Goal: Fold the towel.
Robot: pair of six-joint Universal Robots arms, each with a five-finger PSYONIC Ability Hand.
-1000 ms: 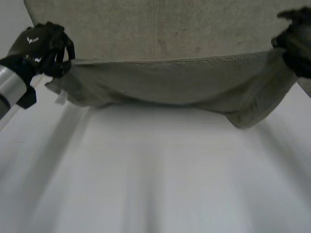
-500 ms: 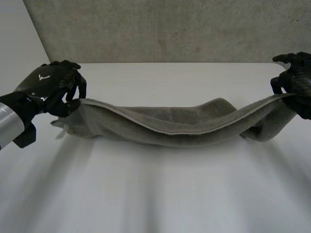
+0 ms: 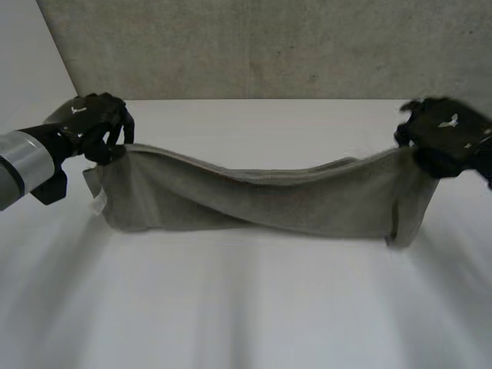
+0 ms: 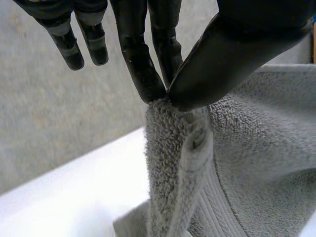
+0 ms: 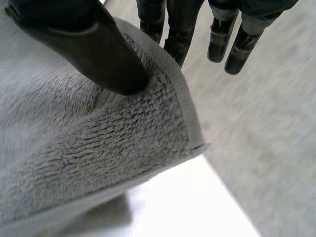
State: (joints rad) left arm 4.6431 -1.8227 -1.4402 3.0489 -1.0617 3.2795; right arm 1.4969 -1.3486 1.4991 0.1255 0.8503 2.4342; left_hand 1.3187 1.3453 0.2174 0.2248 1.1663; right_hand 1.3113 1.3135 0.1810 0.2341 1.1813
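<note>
A grey towel (image 3: pixel 261 200) hangs stretched between my two hands above the white table (image 3: pixel 246 307), sagging in the middle with its lower edge near the tabletop. My left hand (image 3: pixel 88 123) pinches the towel's left upper corner. In the left wrist view the thumb (image 4: pixel 222 59) presses the corner of the towel (image 4: pixel 182 148) against the fingers. My right hand (image 3: pixel 442 138) holds the right upper corner. In the right wrist view its thumb (image 5: pixel 94 49) clamps the towel (image 5: pixel 89 148) against the fingers behind it.
A grey carpeted floor (image 3: pixel 269 46) lies beyond the table's far edge. Bare white tabletop stretches in front of the towel towards me.
Both hands have lowered with the towel. It was lifted close and wide, then slack and twisted; now it hangs flatter and more spread between the hands.
</note>
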